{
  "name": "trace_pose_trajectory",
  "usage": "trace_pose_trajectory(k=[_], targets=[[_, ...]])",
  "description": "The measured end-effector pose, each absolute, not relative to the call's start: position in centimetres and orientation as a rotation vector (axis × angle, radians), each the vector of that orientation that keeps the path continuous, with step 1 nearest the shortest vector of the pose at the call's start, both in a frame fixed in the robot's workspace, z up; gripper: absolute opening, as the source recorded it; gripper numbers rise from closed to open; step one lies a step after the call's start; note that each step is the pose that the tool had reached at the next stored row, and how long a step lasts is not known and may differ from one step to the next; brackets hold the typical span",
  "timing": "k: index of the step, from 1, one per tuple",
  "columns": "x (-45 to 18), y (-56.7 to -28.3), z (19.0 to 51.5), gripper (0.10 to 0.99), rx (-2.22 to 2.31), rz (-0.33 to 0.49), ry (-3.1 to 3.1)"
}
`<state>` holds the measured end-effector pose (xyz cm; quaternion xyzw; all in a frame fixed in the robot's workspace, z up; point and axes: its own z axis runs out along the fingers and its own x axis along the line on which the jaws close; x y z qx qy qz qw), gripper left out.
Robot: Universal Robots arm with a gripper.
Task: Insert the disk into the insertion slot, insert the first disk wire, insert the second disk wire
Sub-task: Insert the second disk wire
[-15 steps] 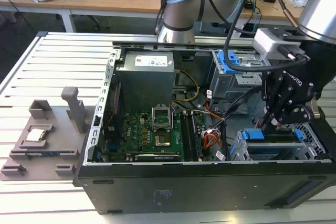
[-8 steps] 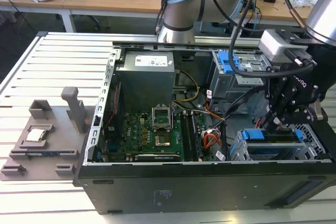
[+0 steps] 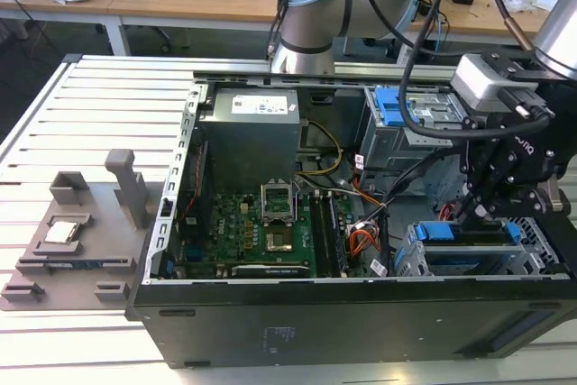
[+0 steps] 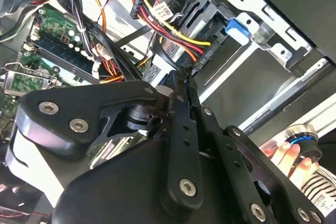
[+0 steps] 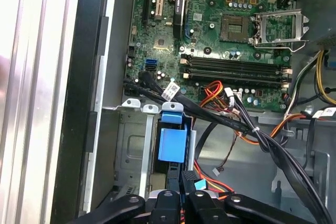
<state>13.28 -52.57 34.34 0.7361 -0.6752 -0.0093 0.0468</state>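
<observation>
**Pincer works at the drive bay's cable end as disk sits seated in its slot**

Pincer [image 3: 475, 211] of the Universal Robots arm hangs low inside the open computer case [image 3: 270, 331], at the near corner on the exterior view's right. Its dark fingers [image 5: 188, 182] are drawn together, and in the first wrist view they appear pinched on a small blue-tipped connector [image 5: 199, 184] just beside the disk's end; whether the plug is truly gripped or merely touched cannot be told. The disk [image 3: 469, 259], carried in its bright blue carrier frame [image 5: 171, 144], lies inside the insertion slot [image 3: 410, 259], the perforated silver cage at the case's near right. The taller grey cage [image 3: 406, 123] with a blue latch stands farther back. A bundle of black cables [image 5: 252, 129] crosses from the motherboard [image 3: 270, 232] toward the bay, and red, yellow and orange power wires [image 4: 173, 30] hang near the fingers in the second wrist view. A person's hand [image 4: 286, 156] rests on a blue-ringed button at the scene's edge.

The risk from here appears to lie in the crowding: a plug held slightly tilted could jam against the drive's socket or bend it, and the loose cable bundle could snag on the fingers. A weak pinch might also let the connector slip down beside the cage.
</observation>
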Motion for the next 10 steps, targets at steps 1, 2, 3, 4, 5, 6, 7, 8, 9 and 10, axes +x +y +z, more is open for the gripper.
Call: trace_pose_trajectory(k=[1, 2, 3, 4, 5, 6, 7, 8, 9, 10], targets=[[13.40, -52.56, 34.35, 0.141, 2.246, -0.029, -2.060], [13.46, -52.56, 34.34, 0.141, 2.246, -0.030, -2.060], [13.47, -52.57, 34.34, 0.141, 2.247, -0.034, -2.061], [13.47, -52.57, 34.32, 0.141, 2.249, -0.037, -2.062], [13.48, -52.56, 34.33, 0.141, 2.251, -0.041, -2.064], [13.48, -52.57, 34.32, 0.141, 2.252, -0.043, -2.065], [13.48, -52.59, 34.32, 0.141, 2.254, -0.045, -2.066], [13.48, -52.70, 34.32, 0.141, 2.254, -0.046, -2.066], [13.49, -52.90, 34.32, 0.141, 2.254, -0.046, -2.066], [13.49, -53.03, 34.33, 0.141, 2.254, -0.046, -2.066]])
